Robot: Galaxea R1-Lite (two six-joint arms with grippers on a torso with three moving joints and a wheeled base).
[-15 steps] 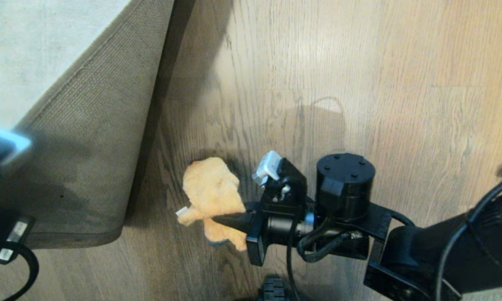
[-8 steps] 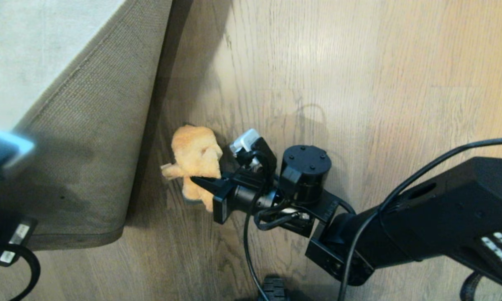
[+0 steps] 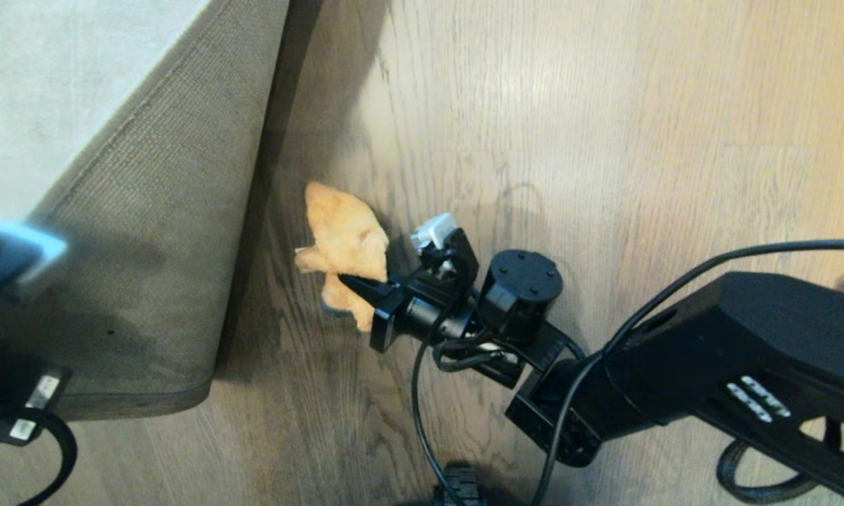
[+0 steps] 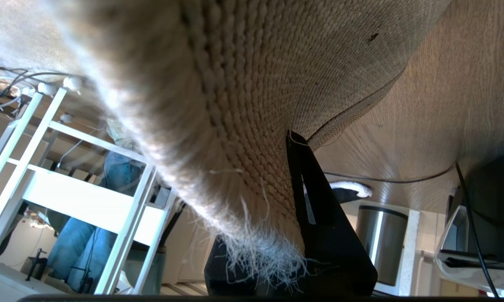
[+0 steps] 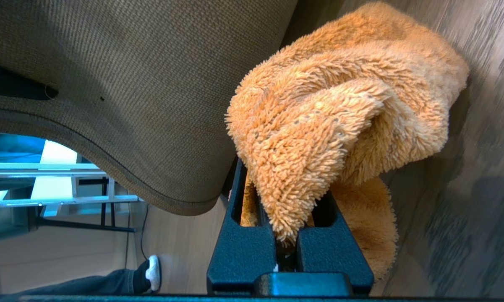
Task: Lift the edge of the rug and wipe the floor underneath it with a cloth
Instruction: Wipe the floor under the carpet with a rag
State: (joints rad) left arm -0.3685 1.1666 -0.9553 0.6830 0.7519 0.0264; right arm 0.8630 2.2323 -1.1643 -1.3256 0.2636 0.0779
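Cloth sits clenched in the right end effector against the floor, while the left end effector grips the raised rug edge

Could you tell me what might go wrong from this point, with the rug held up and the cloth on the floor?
1. The left gripper holds the rug edge deep between its fingers; it could slip out and flop onto the floor mid-wipe.
2. The right gripper clamps just a fold of the cloth, so the bunched rest may drag loose.
3. The cloth is close to the hanging rug and could snag its backing.
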